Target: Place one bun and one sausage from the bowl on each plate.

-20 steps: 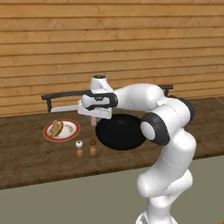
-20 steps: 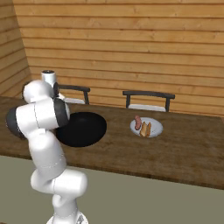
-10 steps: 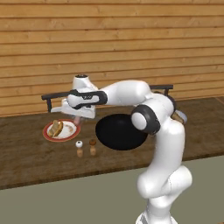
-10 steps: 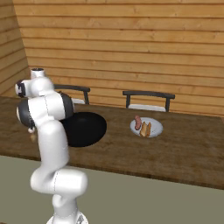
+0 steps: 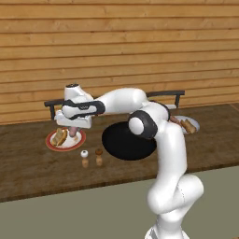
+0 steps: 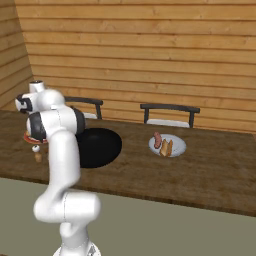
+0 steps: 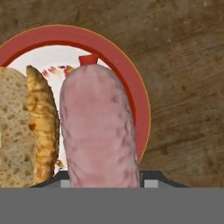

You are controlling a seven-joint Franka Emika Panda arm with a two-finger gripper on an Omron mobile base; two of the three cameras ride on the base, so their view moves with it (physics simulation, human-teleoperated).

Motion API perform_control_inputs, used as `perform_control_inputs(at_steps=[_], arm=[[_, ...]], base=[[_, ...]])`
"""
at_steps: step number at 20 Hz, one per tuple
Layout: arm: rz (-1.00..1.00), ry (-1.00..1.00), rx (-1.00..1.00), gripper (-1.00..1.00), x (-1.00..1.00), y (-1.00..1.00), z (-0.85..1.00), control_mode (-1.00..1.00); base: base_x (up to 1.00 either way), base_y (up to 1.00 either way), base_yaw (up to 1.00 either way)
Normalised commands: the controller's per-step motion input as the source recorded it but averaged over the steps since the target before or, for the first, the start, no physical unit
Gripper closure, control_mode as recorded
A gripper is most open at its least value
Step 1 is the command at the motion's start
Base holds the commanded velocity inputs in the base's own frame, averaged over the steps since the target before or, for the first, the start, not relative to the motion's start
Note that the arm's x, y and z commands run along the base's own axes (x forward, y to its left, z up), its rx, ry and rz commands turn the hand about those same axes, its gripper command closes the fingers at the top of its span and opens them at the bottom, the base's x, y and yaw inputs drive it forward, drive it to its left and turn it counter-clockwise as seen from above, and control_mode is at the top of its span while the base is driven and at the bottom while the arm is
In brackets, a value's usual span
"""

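Observation:
My gripper [image 5: 73, 127] hangs just above the red-rimmed plate [image 5: 51, 143] at the table's left, shut on a pink sausage [image 7: 98, 131] that points down at the plate. In the hand view the sausage covers the plate's right half, beside a browned bun [image 7: 26, 131] lying on the plate [image 7: 127, 78]. The black bowl [image 5: 128, 141] sits to the right of that plate, apart from the gripper. Farther right, a second, pale plate [image 6: 178, 148] carries a sausage [image 6: 157, 140] and a bun [image 6: 166, 147].
Two small shakers [image 5: 84, 158] [image 5: 99, 158] stand in front of the red-rimmed plate, near the bowl's left edge. Two dark chairs [image 6: 169, 109] stand behind the table against the wooden wall. My own arm arches over the bowl.
The arm has swung left from above the bowl to above the red-rimmed plate, carrying the sausage with it and coming down a little.

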Motion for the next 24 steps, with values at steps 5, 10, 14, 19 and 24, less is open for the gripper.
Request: perform_control_inputs(at_steps=[5, 10, 14, 19, 24], arm=[[0.0, 0.0, -0.06, 1.0, 0.2, 0.0, -0.36, -1.0], [-0.01, 0.01, 0.0, 1.0, 0.2, 0.0, -0.29, -1.0], [0.0, 0.03, 0.0, 1.0, 0.28, 0.0, -0.43, -1.0], [0.0, 0.0, 0.0, 1.0, 0.19, 0.12, -0.17, -1.0], [0.0, 0.0, 0.0, 1.0, 0.01, 0.34, -0.01, -1.0]], base=[[0.0, 0.0, 0.0], [0.0, 0.0, 0.0], [0.0, 0.0, 0.0], [0.0, 0.0, 0.0], [0.0, 0.0, 0.0]])
